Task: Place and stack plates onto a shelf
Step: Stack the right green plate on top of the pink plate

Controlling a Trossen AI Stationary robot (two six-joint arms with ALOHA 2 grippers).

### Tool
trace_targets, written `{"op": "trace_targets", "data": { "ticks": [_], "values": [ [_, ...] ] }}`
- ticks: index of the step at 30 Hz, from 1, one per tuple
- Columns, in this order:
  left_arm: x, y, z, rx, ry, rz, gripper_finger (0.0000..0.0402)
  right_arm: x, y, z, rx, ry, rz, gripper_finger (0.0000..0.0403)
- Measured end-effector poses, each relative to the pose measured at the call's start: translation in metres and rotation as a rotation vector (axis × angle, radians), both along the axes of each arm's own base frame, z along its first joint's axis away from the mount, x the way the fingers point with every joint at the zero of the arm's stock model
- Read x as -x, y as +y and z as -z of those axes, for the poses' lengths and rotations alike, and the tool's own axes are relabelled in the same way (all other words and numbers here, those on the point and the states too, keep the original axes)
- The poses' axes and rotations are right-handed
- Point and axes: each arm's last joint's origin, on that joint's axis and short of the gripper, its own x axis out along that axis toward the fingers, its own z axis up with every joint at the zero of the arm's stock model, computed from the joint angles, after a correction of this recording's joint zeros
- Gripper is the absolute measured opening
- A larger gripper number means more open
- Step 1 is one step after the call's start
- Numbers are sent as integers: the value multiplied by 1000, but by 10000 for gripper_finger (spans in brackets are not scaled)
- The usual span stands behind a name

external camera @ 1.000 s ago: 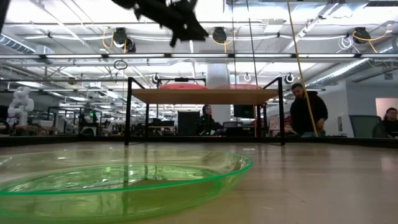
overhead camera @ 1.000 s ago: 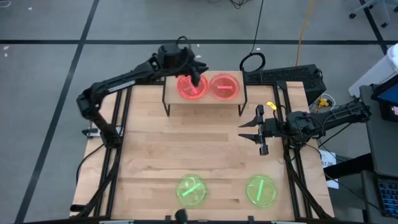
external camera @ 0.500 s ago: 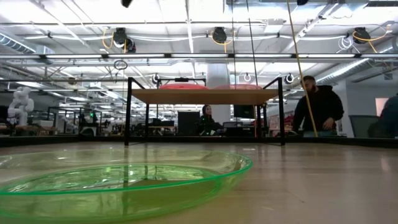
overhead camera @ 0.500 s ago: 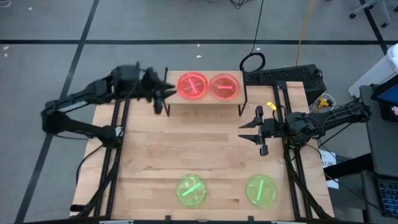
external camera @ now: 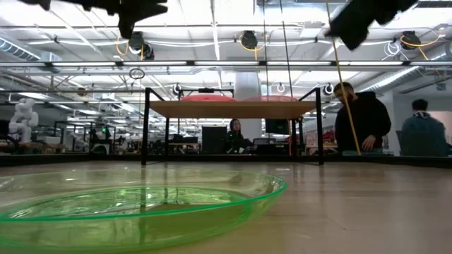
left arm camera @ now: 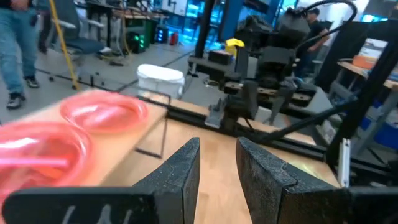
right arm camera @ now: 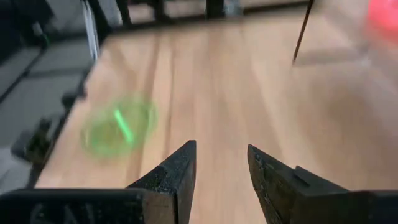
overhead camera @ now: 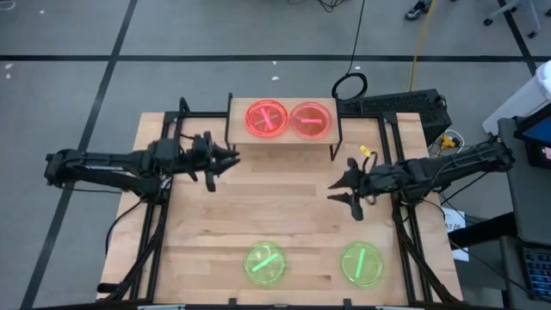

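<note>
Two pink plates (overhead camera: 266,118) (overhead camera: 311,120) lie side by side, bottoms down, on the shelf (overhead camera: 282,139) at the table's far edge. In the low view their rims (external camera: 208,98) show above the shelf board (external camera: 233,108). Two green plates (overhead camera: 265,263) (overhead camera: 362,263) rest flat on the tabletop near its front edge; one fills the low view's foreground (external camera: 141,204). My left gripper (overhead camera: 225,164) hovers open, level, just near-left of the shelf. My right gripper (overhead camera: 334,191) hovers open right of centre, tipped downward. Both wrist views show bare gaps between the fingers (left arm camera: 217,162) (right arm camera: 221,165).
Bare wood lies between the shelf and the green plates. The shelf's black legs (overhead camera: 233,152) stand close to my left gripper. Black frame rails (overhead camera: 164,215) (overhead camera: 405,232) run along both table sides. A cable loop (overhead camera: 349,86) lies beyond the far edge. People (external camera: 360,123) stand in the room behind.
My left gripper has drawn back from above the left pink plate on the shelf, swinging toward the table's left edge, then nearer and lower, to beside the shelf's near-left corner. My right gripper has sunk a little, tipped downward and rolled. All plates stay put.
</note>
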Motion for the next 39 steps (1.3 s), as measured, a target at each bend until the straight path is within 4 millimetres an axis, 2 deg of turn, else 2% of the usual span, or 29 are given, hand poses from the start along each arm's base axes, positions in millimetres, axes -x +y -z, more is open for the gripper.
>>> {"op": "trace_targets", "data": {
  "ticks": [7, 10, 13, 22, 32, 39],
  "values": [
    [-1, -11, 36, 39, -50, 59, 111, -7, 3, 44, -186, 438, -29, 130],
    [1, -15, 45, 39, -79, 79, 111, -6, 10, 58, -323, 623, -87, 130],
    [3, -17, 53, 41, -78, 91, 111, -4, 19, 66, -393, 732, -129, 130],
    [3, -17, 55, 41, -84, 91, 111, -3, 39, 85, -406, 865, -147, 130],
    [3, -17, 55, 39, -84, 89, 111, 25, 44, 145, -630, 978, -74, 130],
    [3, -17, 55, 42, -83, 89, 111, 37, 44, 165, -706, 926, -85, 130]
  ]
}}
